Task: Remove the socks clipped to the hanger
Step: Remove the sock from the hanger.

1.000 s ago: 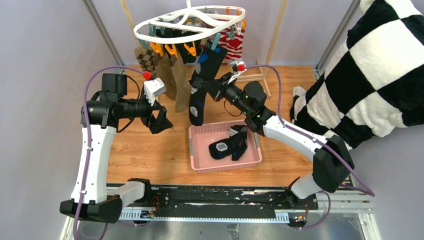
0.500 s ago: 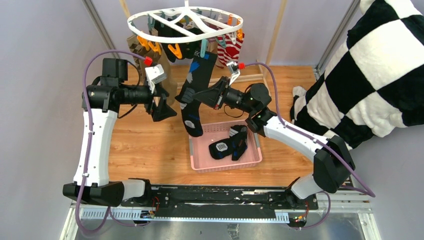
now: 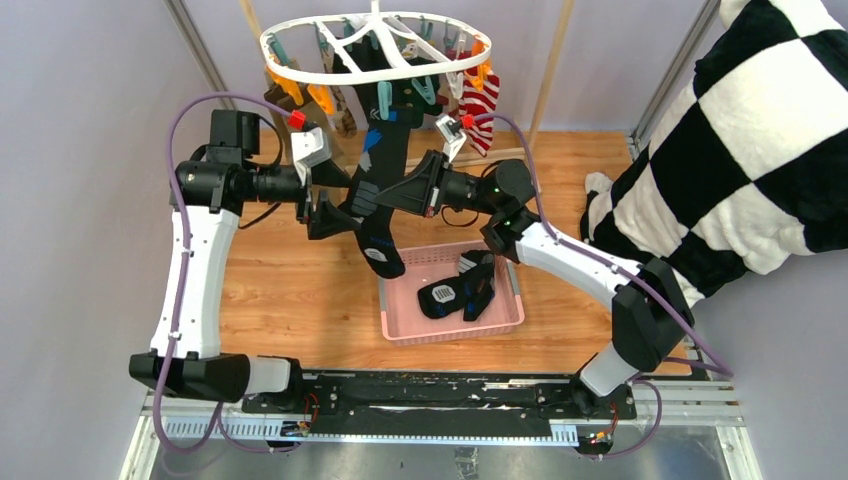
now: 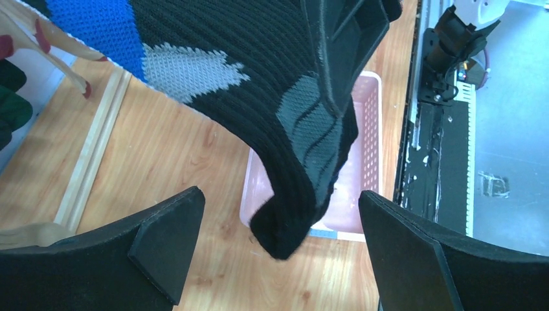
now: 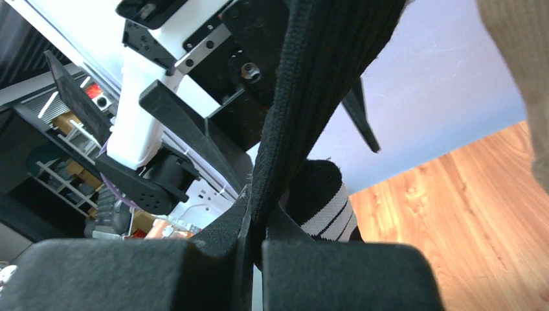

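Okay, we have the right gripper (image 3: 388,195) pressed together on the black-and-blue sock (image 3: 378,245), pinching it about mid-length. The sock's top runs taut up to a teal clip (image 3: 384,97) on the hanger (image 3: 376,25) and looks clipped there, and its toe hangs near the far-left corner of the pink basket (image 3: 455,332). The left gripper (image 3: 328,205) is spread wide just beside the sock, holding nothing. We judge the step in hand is bringing this sock, still clipped, to the open left gripper so that it can take hold of it. To do it well, we move the sock steadily in between the left gripper's open fingers, so the hanger swings little and the left gripper can close on it cleanly. We hold the pinch firm, since knit can slip. The red-and-white striped sock (image 3: 482,100) and others hang on the hanger, and two dark socks (image 3: 460,290) lie in the basket.
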`<state>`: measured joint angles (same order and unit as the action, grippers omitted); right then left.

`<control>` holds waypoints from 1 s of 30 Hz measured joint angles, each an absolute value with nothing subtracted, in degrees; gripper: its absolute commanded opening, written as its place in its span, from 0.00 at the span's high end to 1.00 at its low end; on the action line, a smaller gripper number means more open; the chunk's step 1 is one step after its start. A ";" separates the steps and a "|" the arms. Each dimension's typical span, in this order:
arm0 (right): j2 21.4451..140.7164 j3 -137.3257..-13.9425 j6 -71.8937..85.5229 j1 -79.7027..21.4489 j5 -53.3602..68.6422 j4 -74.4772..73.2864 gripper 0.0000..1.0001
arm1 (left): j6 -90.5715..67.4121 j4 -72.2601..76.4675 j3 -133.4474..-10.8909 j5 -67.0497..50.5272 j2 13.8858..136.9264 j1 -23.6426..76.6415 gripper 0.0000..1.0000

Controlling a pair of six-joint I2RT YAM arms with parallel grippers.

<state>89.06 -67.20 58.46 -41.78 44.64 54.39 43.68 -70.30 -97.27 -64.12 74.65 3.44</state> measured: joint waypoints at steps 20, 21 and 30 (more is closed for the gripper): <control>86.91 -73.30 48.73 -42.00 38.33 35.09 0.16 | 41.76 -70.28 -96.03 -64.71 77.95 3.44 1.00; 86.35 -74.72 46.54 -41.98 36.14 32.27 0.15 | 41.74 -70.32 -95.83 -64.05 77.38 3.44 1.00; 89.82 -92.51 34.57 -41.78 25.93 18.33 0.12 | 42.06 -70.06 -93.58 -56.21 69.60 3.44 1.00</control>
